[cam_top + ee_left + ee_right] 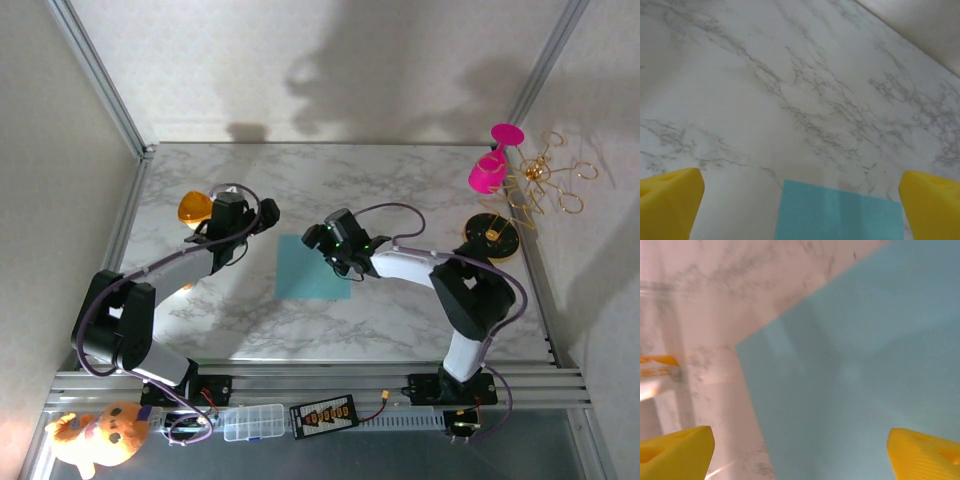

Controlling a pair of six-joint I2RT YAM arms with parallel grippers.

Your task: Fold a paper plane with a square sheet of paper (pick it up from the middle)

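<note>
Down at the near edge, on the metal rail by the arm bases, I see a plush toy [100,436], a clear plastic box [253,421] and a black board [323,412] with orange connectors.

Past them, on the marble table [420,320], the square sheet of paper [305,272] lies flat near the middle, teal-blue and with no fold that I can see.

The right gripper [800,452] hangs over the sheet's far right part. From its wrist camera, the yellow fingers [925,452] stand wide apart with nothing between them. One is above the blue paper. The other is above bare marble just past the sheet's edge, and a corner of the sheet shows beyond it. I cannot tell whether either tip touches the surface.

The left gripper [801,205] sits off the sheet's left side, a little farther back. Its yellow fingers [670,200] are spread just as wide and hold nothing. From its wrist camera, the sheet lies between the two tips at the lower edge of the view. Its far edge runs across the gap, and one corner comes close to the right-hand tip. Open marble stretches away beyond.

Just left of the left gripper sits an orange dome [194,208], apart from the paper.

Farther off on the right side, a black disc [491,233] lies on the table. Behind it, toward the wall, are a pink cup [486,176] and a gold wire stand [545,185].
</note>
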